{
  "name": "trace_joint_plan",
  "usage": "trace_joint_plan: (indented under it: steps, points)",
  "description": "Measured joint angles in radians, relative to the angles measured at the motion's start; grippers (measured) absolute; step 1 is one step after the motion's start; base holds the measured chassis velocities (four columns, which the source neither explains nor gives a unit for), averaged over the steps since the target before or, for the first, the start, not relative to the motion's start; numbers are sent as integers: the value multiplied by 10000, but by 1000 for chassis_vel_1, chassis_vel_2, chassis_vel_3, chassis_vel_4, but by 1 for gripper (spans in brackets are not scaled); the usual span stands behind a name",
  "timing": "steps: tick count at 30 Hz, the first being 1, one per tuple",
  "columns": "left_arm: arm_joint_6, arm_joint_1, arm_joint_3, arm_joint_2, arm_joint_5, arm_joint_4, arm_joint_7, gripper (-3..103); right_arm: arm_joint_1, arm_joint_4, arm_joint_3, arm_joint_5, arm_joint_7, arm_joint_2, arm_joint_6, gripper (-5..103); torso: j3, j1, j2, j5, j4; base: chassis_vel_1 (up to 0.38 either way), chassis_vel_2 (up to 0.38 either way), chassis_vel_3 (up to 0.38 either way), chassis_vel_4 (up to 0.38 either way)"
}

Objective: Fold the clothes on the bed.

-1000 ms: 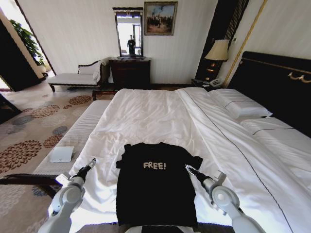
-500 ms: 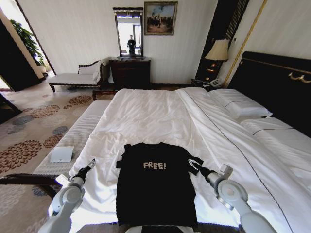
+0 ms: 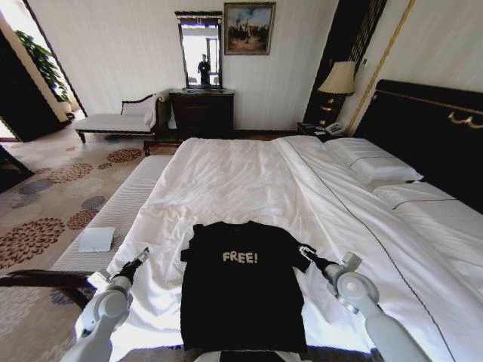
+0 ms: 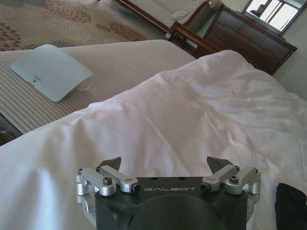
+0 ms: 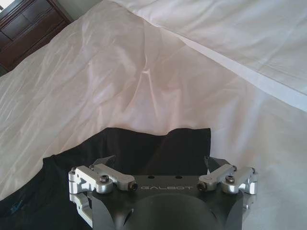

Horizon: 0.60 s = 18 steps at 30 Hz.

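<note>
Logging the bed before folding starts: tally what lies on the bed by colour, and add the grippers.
Black: 1, the T-shirt
White: 2 pillows
Grippers: 2, left gripper open beside the shirt, right gripper open at its sleeve
Total: 5

I see lots of bare white sheet on the bed (image 3: pixel 241 173) past the black T-shirt (image 3: pixel 240 283), with nothing in the way. Pillows (image 3: pixel 373 162) sit near the headboard (image 3: pixel 434 132). A white pad (image 3: pixel 96 239) lies on the bench (image 3: pixel 124 207) by the left edge.
</note>
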Motion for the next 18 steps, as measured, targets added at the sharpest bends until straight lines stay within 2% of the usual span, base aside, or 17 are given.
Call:
trace_joint_plan:
  steps: [8, 10, 12, 15, 18]
  points:
    - [-9, 57, 12, -32, 34, -48, -3, 100, 296, -825, 109, -176, -546, 130, 546, 100, 0, 0, 0, -1, 0, 0, 0, 0, 0]
    - [-12, 68, 12, -34, 39, -67, -4, 100, 321, -963, 128, -179, -671, 171, 665, 103, 0, 0, 0, -1, 0, 0, 0, 0, 0]
    - [-14, 77, 12, -35, 41, -79, -4, 100, 321, -1036, 141, -180, -752, 203, 724, 100, 0, 0, 0, 0, -1, 0, 0, 0, 0]
    - [-22, 111, -1, -26, 42, -120, -6, 100, 248, -1186, 151, -246, -922, 337, 806, 84, 0, -1, 0, -1, -1, 0, 0, 0, 0]
    - [-25, 127, -1, -24, 45, -135, -7, 100, 245, -1269, 142, -320, -963, 407, 825, 79, 0, 0, 0, -1, -1, 0, 0, 0, 0]
